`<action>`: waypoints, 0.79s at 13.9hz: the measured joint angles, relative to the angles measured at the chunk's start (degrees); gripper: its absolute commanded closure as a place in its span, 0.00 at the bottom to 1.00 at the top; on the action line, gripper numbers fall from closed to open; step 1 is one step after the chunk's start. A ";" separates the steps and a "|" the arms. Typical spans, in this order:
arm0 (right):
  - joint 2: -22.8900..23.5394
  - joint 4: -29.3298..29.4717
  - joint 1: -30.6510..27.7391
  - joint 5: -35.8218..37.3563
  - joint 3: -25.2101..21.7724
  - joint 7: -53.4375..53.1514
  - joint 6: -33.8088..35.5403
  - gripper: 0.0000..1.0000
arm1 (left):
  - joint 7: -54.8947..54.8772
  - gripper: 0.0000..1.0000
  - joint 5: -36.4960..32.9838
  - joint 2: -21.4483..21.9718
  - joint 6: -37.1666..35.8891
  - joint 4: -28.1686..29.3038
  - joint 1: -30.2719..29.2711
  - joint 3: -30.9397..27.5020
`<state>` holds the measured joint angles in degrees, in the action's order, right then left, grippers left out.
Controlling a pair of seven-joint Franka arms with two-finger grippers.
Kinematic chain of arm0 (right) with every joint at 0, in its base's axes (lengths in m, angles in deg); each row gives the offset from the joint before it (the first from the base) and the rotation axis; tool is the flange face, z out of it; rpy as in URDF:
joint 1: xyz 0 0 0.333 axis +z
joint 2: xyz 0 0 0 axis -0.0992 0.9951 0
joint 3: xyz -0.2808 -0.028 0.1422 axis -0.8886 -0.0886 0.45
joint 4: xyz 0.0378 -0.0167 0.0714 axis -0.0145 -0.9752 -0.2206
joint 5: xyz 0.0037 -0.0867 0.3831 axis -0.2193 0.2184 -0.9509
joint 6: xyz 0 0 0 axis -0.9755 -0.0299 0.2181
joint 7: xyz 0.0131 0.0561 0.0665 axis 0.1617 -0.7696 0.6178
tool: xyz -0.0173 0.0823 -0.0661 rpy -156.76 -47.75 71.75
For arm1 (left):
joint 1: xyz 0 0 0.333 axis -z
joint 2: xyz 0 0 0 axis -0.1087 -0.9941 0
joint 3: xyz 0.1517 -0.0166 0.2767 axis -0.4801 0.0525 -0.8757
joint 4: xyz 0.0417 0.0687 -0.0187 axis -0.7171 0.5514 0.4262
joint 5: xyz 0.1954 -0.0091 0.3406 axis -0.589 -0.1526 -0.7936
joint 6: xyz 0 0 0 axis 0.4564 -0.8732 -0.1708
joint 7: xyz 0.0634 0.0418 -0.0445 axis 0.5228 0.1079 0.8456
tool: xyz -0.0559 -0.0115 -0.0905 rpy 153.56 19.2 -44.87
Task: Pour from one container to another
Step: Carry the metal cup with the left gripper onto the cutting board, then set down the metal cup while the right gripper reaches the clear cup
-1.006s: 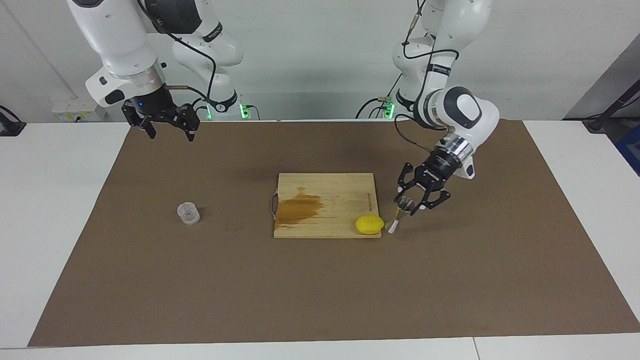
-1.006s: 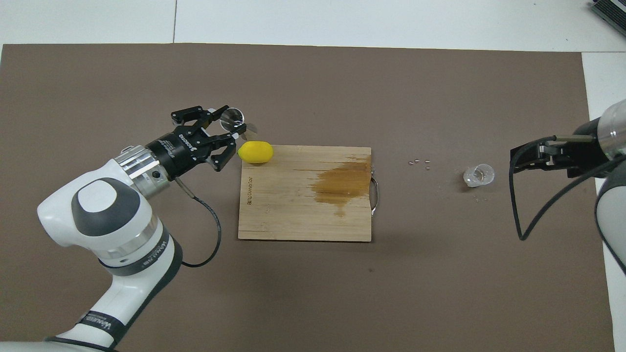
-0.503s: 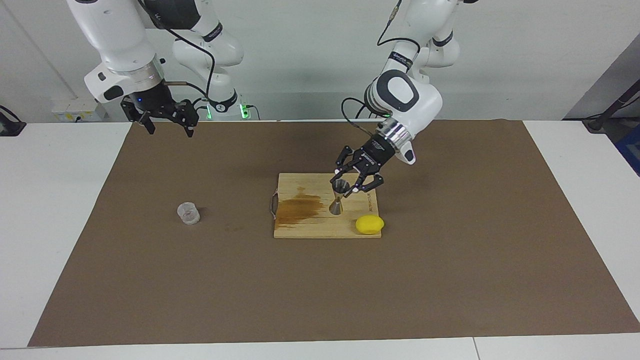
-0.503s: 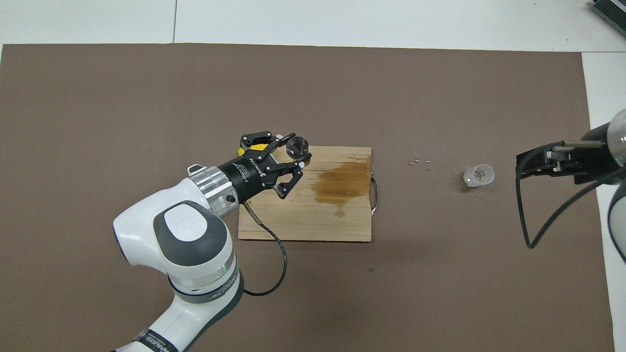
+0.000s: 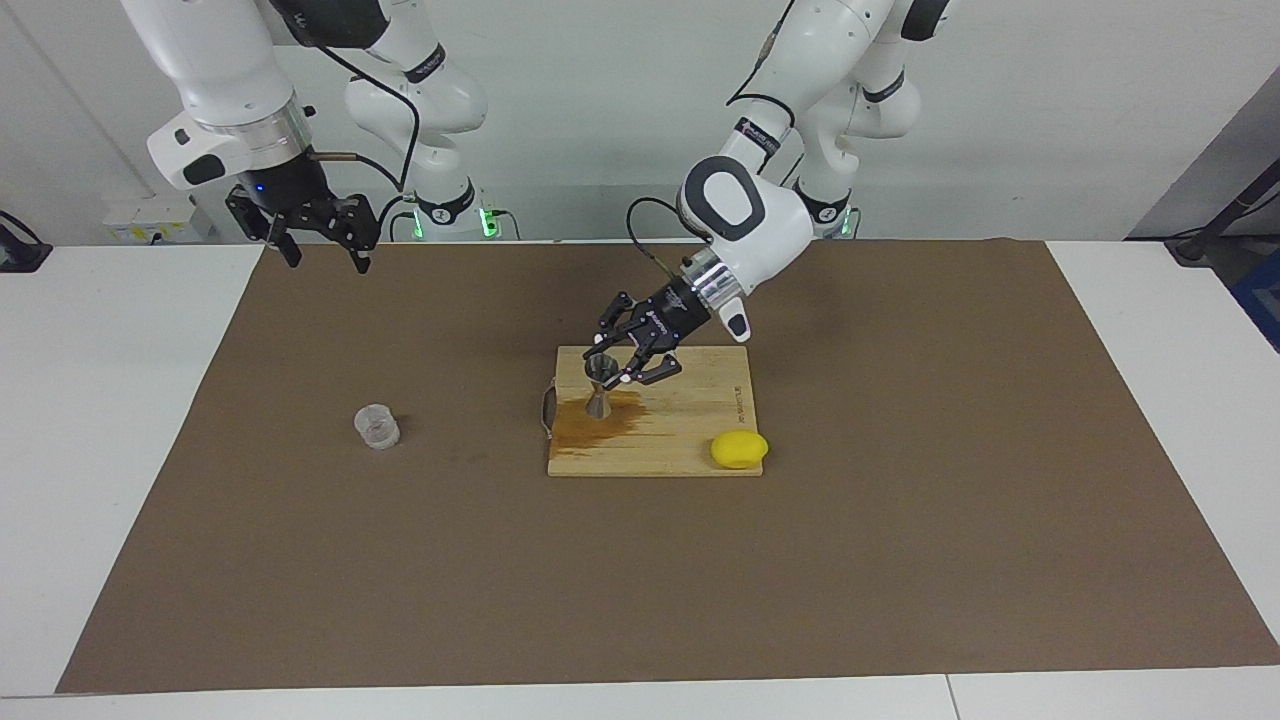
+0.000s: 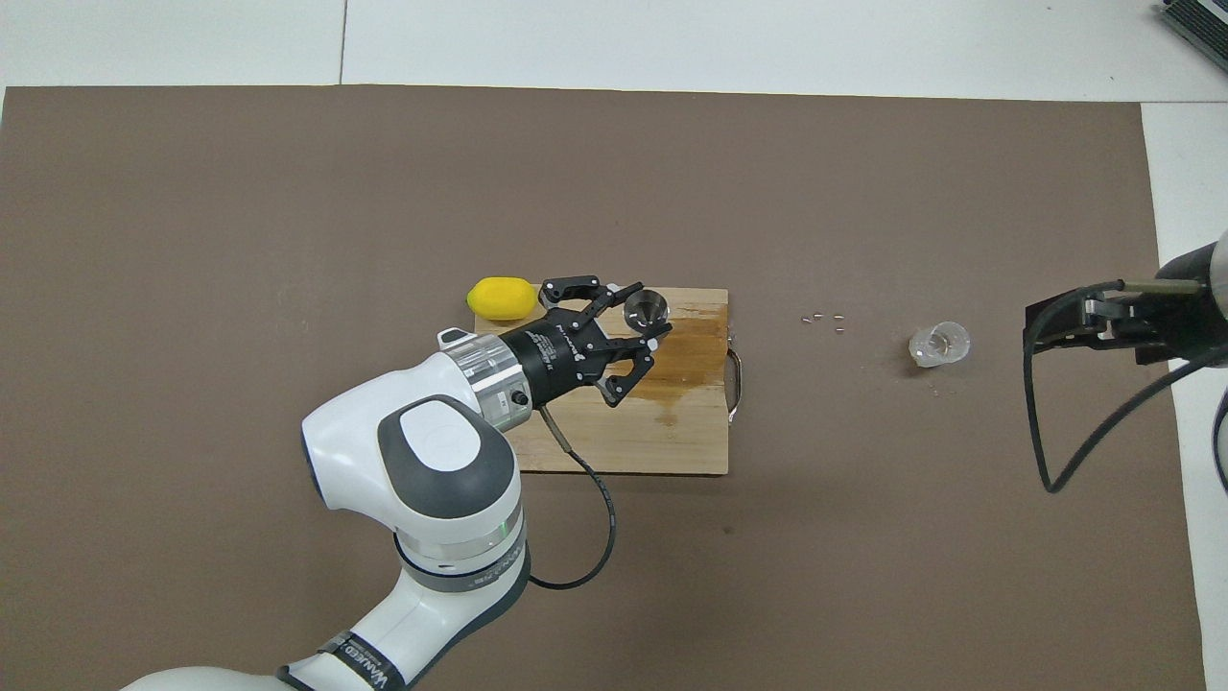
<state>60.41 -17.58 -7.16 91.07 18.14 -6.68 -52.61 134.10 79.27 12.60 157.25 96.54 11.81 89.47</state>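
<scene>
My left gripper (image 5: 607,374) is shut on the small steel hourglass jigger (image 5: 600,388) and holds it upright, its base well above the stained part of the wooden cutting board (image 5: 690,440). The overhead view shows the jigger's open mouth (image 6: 645,310) between the fingers of the left gripper (image 6: 649,313). The small clear cup (image 5: 377,426) stands upright on the brown mat toward the right arm's end, also seen from overhead (image 6: 940,343). My right gripper (image 5: 320,247) is open and empty, raised near the mat's right edge as seen from overhead, apart from the cup.
A yellow lemon (image 5: 739,449) lies at the board's corner toward the left arm's end. A brown stain (image 5: 610,425) covers the board's handle end. Several tiny bits (image 6: 823,320) lie on the mat between board and cup.
My left gripper carried the jigger from beside the lemon across the board to over the stain, toward the right arm's end. My right gripper drew back slightly toward its base.
</scene>
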 measured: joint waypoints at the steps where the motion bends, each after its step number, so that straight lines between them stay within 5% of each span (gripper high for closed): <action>1: 0.45 -0.15 -0.17 0.00 0.00 -1.03 -0.83 0.09 | -0.01 1.00 -0.02 -0.75 0.21 -0.51 0.46 -0.04; 11: 10.87 -0.30 -7.15 -4.31 -0.16 -20.22 -8.57 0.04 | -0.25 1.00 -2.79 -3.36 3.48 -0.83 1.93 -0.15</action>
<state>71.28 -17.88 -14.31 86.76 17.99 -26.90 -61.18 133.85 76.48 9.24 160.73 95.71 13.73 89.32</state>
